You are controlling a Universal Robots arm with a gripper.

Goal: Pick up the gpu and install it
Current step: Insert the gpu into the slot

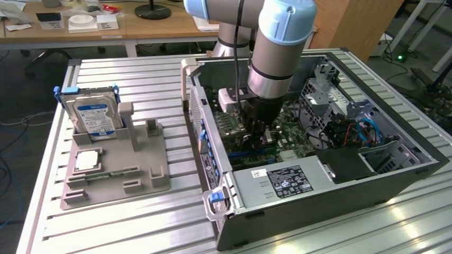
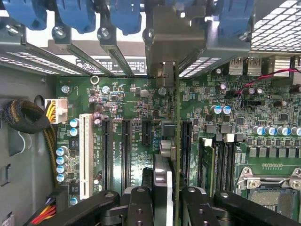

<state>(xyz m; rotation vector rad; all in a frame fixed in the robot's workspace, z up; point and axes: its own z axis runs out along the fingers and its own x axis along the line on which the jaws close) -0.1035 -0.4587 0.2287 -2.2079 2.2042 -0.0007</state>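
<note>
End effector [image 2: 171, 200] of the grey robot arm [image 1: 279, 50] reaches down inside the open computer case [image 1: 395, 174], its black fingers [image 2: 141, 207] clamped on the gpu [image 2: 176, 141]. Seen edge-on in the wrist view, the card stands upright over the green motherboard [image 2: 131, 94], between black expansion slots [image 2: 126, 150], its silver bracket [image 2: 174, 42] against the case's rear wall. Slots on both sides sit close. On the slatted surface [image 1: 141, 222], a grey fixture [image 1: 116, 172] holds a hard drive [image 1: 92, 116], well apart.
</note>
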